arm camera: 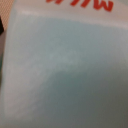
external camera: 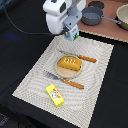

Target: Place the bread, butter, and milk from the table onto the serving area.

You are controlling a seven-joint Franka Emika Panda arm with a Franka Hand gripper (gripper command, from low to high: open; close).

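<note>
Wrist view (arm camera: 65,75) — milk's red lettering.

The serving area (external camera: 35,75) is showing beige with fine stripes, and the bread (external camera: 69,63) is glowing golden-orange. The butter (external camera: 55,95) is showing bright yellow, while the milk (arm camera: 60,70) is displaying light blue with red lettering.

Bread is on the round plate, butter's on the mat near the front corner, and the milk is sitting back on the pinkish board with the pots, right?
Not quite. The exterior view shows the milk in the gripper over the mat's far edge, not on the board. The bread on the plate and the butter are as you say.
</note>
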